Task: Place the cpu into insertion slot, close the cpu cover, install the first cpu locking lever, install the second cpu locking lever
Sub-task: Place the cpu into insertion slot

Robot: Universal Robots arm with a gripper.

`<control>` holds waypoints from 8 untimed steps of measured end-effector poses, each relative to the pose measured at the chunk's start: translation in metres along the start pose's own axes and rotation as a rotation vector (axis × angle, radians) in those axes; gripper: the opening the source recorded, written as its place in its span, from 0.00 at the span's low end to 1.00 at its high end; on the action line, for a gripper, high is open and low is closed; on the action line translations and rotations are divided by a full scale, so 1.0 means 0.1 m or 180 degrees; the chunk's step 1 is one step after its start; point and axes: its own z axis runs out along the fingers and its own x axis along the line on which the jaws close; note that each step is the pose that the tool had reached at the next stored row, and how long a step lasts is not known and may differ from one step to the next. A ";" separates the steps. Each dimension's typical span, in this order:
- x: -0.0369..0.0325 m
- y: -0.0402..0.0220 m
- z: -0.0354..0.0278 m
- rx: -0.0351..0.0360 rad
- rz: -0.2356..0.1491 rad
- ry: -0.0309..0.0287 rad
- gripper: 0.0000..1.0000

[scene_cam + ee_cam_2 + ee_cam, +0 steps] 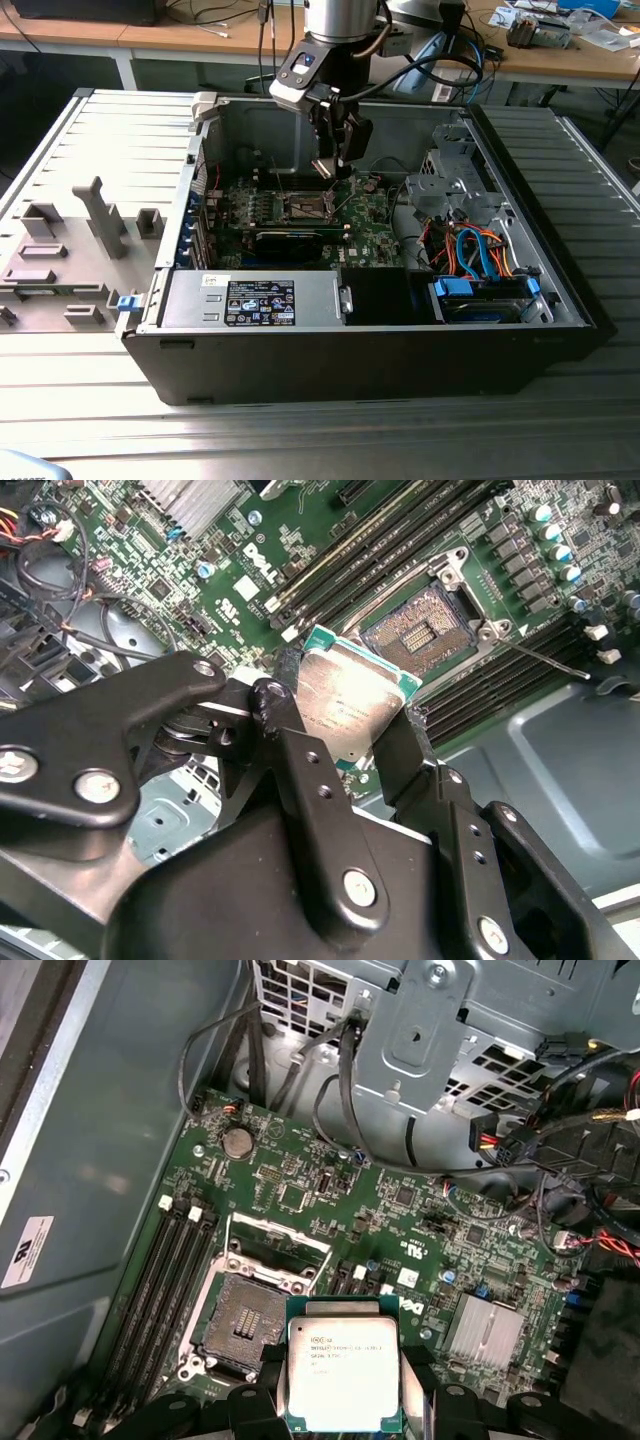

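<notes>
My gripper (335,166) hangs inside the open computer case, just above the green board. It is shut on the cpu (343,1368), a flat silver-topped square chip clamped by its edges between the two black fingers (283,720). The insertion slot (243,1324) is a dark square socket with a gold-brown centre; it lies bare beside the chip, a little off from under it, and is also seen in the second wrist view (428,628). The cpu cover (280,1230), a thin silver frame, stands swung up at the slot's far side. A thin wire lever (540,660) sticks out beside the slot.
A long black card (290,238) crosses the board near the slot. The grey drive cage (450,180) and orange and blue cables (480,255) fill the exterior view's right. Memory slots (160,1280) and a finned heatsink (483,1330) flank the slot. A grey fixture (80,240) sits outside the case.
</notes>
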 end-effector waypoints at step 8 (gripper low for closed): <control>0.000 0.000 0.002 0.0005 0.0064 -0.0002 0.54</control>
